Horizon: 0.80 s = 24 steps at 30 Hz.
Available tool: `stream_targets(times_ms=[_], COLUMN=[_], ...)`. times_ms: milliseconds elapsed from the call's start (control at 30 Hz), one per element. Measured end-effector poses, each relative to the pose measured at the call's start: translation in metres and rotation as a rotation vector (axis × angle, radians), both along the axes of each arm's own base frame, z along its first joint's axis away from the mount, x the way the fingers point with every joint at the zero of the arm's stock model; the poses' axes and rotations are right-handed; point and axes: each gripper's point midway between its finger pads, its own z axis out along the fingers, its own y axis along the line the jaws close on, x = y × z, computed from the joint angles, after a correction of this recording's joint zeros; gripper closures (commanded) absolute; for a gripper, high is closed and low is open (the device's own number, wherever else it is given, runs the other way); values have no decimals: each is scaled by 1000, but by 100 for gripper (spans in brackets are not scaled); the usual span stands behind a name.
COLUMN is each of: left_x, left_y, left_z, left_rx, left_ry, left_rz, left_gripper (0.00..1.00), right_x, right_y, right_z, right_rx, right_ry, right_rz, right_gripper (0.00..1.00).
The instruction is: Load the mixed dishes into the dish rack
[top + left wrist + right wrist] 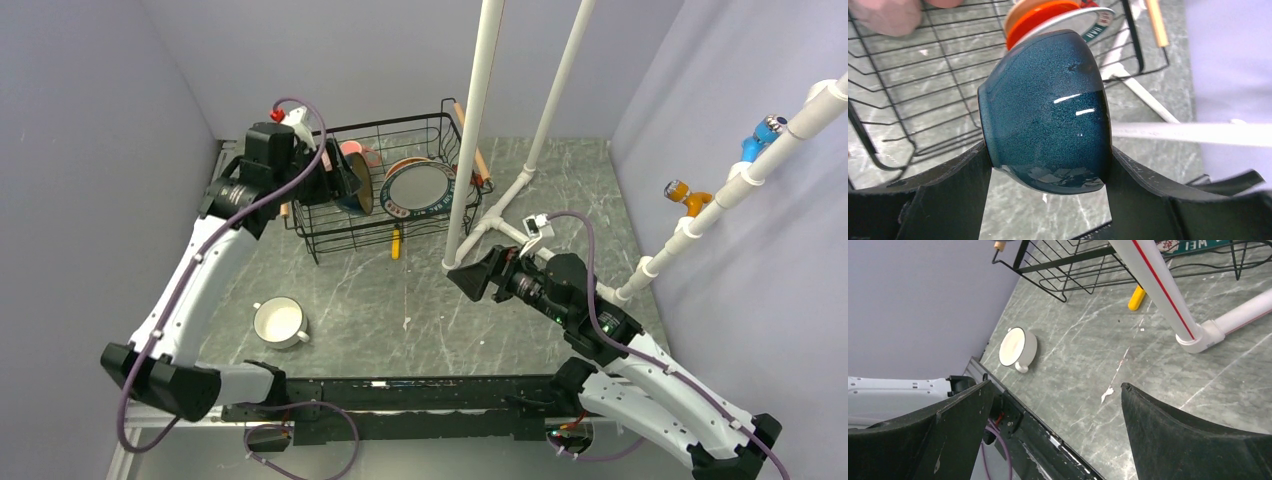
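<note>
My left gripper (338,183) is shut on the dark-blue bowl (360,186), tan inside, and holds it on edge over the left part of the black wire dish rack (432,225). In the left wrist view the bowl (1048,110) sits between both fingers of the gripper (1048,167). In the rack are a pink mug (352,152), the big plate with a dark patterned rim (418,187) and the orange-bottomed cream dish (1040,15). The white handled cup (279,322) stands on the table at the front left. My right gripper (478,278) is open and empty above the table's middle.
White pipes (470,130) rise from a base right of the rack, close to my right gripper. A yellow tool (397,243) lies under the rack's front edge. The right wrist view shows the cup (1017,346), the tool (1137,297) and a pipe (1158,285).
</note>
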Motion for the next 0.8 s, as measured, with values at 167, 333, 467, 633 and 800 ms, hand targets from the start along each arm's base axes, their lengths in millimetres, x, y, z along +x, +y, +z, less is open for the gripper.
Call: stream_targets(times_ms=[167, 333, 467, 633, 800], left_x=[30, 56, 73, 90, 107], left_y=[17, 27, 31, 33, 35], left_z=[-17, -40, -63, -88, -103], left_rx=[102, 211, 281, 348, 398], left_ry=[27, 62, 99, 158, 180], left_rz=[37, 57, 54, 52, 65], left_gripper=[100, 100, 100, 100, 100], right_x=[1, 3, 4, 6, 7], right_y=[-6, -13, -15, -18, -21], right_z=[-6, -11, -14, -16, -19], right_rx=[-33, -62, -81, -93, -110], right_ry=[-2, -1, 2, -2, -2], right_rz=[-24, -48, -60, -72, -80], right_gripper=[1, 1, 1, 1, 1])
